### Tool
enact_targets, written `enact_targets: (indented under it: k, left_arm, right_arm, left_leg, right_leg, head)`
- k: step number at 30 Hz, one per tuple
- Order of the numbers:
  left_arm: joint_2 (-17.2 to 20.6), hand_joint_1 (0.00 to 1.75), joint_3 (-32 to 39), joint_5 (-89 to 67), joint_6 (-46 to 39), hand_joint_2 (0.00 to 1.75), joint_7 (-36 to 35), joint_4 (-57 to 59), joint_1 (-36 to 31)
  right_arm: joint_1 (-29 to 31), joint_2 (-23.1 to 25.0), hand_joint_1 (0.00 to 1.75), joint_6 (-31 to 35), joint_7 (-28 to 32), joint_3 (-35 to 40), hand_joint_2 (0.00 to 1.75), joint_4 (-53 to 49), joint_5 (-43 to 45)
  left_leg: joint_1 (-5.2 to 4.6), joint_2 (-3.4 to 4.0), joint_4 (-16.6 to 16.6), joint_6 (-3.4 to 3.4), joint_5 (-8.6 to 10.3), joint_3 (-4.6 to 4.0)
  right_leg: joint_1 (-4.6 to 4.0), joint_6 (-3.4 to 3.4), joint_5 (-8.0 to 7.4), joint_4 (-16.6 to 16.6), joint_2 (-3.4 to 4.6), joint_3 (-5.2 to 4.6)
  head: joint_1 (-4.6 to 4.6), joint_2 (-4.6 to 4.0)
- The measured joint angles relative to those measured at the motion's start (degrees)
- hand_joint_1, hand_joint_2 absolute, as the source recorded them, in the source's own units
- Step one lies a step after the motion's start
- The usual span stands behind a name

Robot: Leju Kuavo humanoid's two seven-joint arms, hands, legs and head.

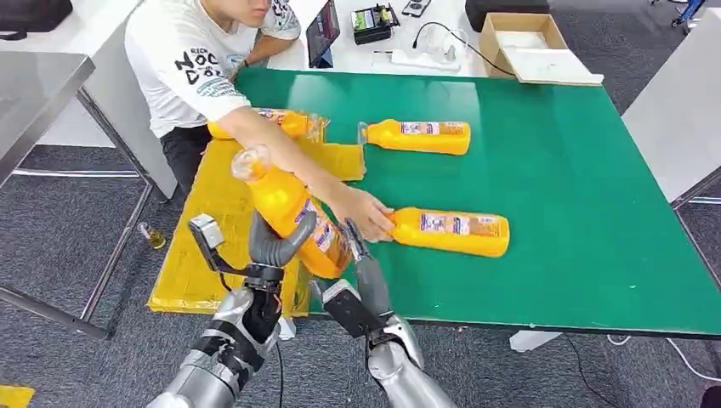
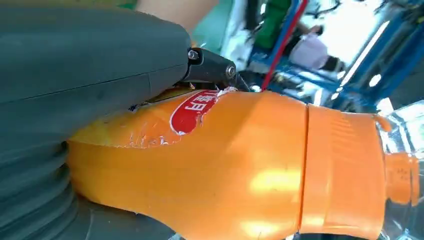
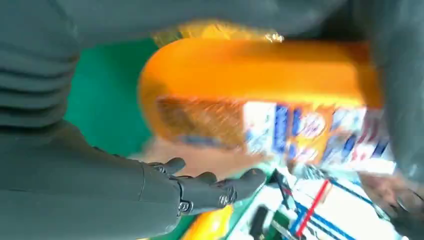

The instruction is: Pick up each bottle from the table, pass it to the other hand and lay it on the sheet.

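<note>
Left hand grips raised orange bottle | right hand empty, fingers spread | one bottle on yellow sheet | two remain on table

Held bottle was glossy orange plastic w/ clear cap, paper label torn and wrinkled. Left hand had matt grey ribbed plastic cover; arms shiny silver metal. Table top was smooth matt green. Sheet looked crinkly, shiny yellow. Cardboard box matt brown.
</note>
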State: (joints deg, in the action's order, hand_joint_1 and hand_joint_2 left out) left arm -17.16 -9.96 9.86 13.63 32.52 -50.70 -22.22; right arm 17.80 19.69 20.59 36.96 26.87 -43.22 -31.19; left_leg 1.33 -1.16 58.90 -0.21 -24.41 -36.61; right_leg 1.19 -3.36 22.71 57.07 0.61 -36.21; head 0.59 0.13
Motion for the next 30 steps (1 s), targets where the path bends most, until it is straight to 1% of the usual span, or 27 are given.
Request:
enact_targets:
  k: [1, 3, 5, 8, 10, 12, 13, 16, 18, 21, 26, 30]
  left_arm:
    - [0.0, 1.75, 0.6, -0.5, -1.4, 1.75, 0.2, -0.4, -0.2]
    - [0.0, 1.75, 2.0, -3.6, -7.2, 1.75, 1.9, -1.4, -0.6]
    - [0.0, 1.75, 3.2, -10.8, -17.6, 1.75, 3.7, -3.1, -1.0]
    - [0.6, 1.75, 4.7, -25.7, -37.6, 1.75, 5.4, -5.3, -1.6]
    - [1.4, 1.75, 5.3, -34.1, -46.1, 1.75, 5.1, -5.3, -2.4]
    - [2.2, 1.75, 6.7, -46.9, -52.0, 1.75, 4.1, -4.4, -3.3]
    - [2.6, 1.75, 8.0, -54.3, -52.8, 1.75, 3.2, -3.9, -3.8]
    - [3.1, 1.75, 15.4, -79.4, -53.5, 1.75, 0.0, -1.9, -5.0]
    - [3.6, 1.75, 19.5, -87.1, -53.5, 1.75, -1.8, -0.3, -5.6]
    - [4.8, 1.75, 22.4, -91.8, -53.4, 1.75, -5.2, 2.5, -6.2]
    - [7.5, 1.75, 22.2, -96.6, -53.5, 1.75, -7.2, 11.6, -7.3]
    - [8.5, 1.75, 22.0, -97.0, -53.5, 1.75, -7.6, 15.3, -7.8]
  right_arm:
    - [-0.2, 0.0, 0.00, 0.1, 0.2, -0.3, 0.00, -0.7, -0.3]
    - [-0.7, 0.0, 0.00, 0.7, 1.1, -1.0, 0.00, -2.3, -0.4]
    - [-1.8, -0.1, 0.00, 1.7, 2.3, -1.7, 0.00, -5.2, 0.4]
    - [-4.0, -0.3, 0.00, 4.7, 3.0, -2.0, 0.00, -12.3, 4.6]
    - [-5.2, -0.6, 0.00, 7.0, 3.0, -1.8, 0.00, -16.8, 7.1]
    - [-6.0, -0.9, 0.00, 9.6, 3.1, -0.8, 0.00, -21.4, 9.5]
    - [-6.3, -1.1, 0.00, 10.6, 3.1, -0.3, 0.00, -23.2, 10.5]
    - [-7.5, -1.9, 0.00, 14.6, 3.1, 2.2, 0.00, -29.5, 13.9]
    - [-7.9, -2.3, 0.00, 16.5, 3.1, 3.6, 0.00, -32.9, 15.2]
    - [-8.6, -2.8, 0.00, 16.9, 3.1, 4.9, 0.00, -36.8, 16.2]
    - [-8.8, -3.5, 0.00, 16.9, 3.1, 6.1, 0.00, -40.2, 17.6]
    - [-8.8, -3.7, 0.00, 17.0, 3.1, 6.6, 0.00, -41.3, 17.8]
  left_leg:
    - [0.00, 0.00, 0.0, 0.00, 0.00, 0.00]
    - [0.00, 0.04, 0.0, 0.00, 0.00, 0.01]
    - [0.00, 0.01, 0.0, 0.00, 0.03, 0.00]
    - [0.00, 0.00, 0.0, 0.00, 0.03, -0.01]
    - [0.01, 0.01, 0.0, 0.00, 0.03, -0.02]
    - [0.01, 0.01, 0.0, 0.00, 0.03, -0.01]
    - [0.01, 0.01, 0.0, 0.00, 0.03, -0.02]
    - [0.00, 0.05, 0.0, 0.00, 0.03, 0.00]
    - [0.00, 0.17, 0.0, -0.01, 0.03, 0.05]
    - [0.01, 0.13, 0.0, -0.02, 0.04, 0.05]
    - [0.02, 0.09, 0.0, -0.03, 0.05, 0.04]
    - [0.01, 0.08, 0.0, -0.03, 0.05, 0.03]
  right_leg:
    - [0.00, 0.00, -0.01, 0.0, 0.01, 0.00]
    - [0.00, 0.00, -0.02, 0.0, 0.02, -0.01]
    - [0.00, 0.00, -0.01, 0.0, 0.01, 0.00]
    - [0.00, 0.00, -0.01, 0.0, 0.00, 0.00]
    - [0.00, 0.01, 0.00, 0.0, 0.01, -0.01]
    - [0.00, 0.01, 0.00, 0.0, 0.01, 0.00]
    - [0.00, 0.01, 0.00, 0.0, 0.01, 0.00]
    - [0.00, 0.01, 0.00, 0.0, 0.02, -0.02]
    - [0.00, 0.02, -0.01, 0.0, 0.06, -0.02]
    - [-0.01, 0.02, -0.01, 0.0, 0.04, -0.02]
    - [-0.01, 0.03, 0.00, 0.0, 0.05, -0.01]
    - [0.00, 0.03, 0.00, 0.0, 0.04, 0.00]
  head:
    - [0.02, 0.00]
    - [0.02, 0.00]
    - [0.00, 0.00]
    - [0.02, 0.00]
    - [0.00, 0.00]
    - [0.02, 0.00]
    - [0.02, 0.00]
    - [0.02, 0.00]
    - [0.02, 0.00]
    - [0.04, 0.00]
    - [0.00, 0.00]
    - [0.00, 0.00]
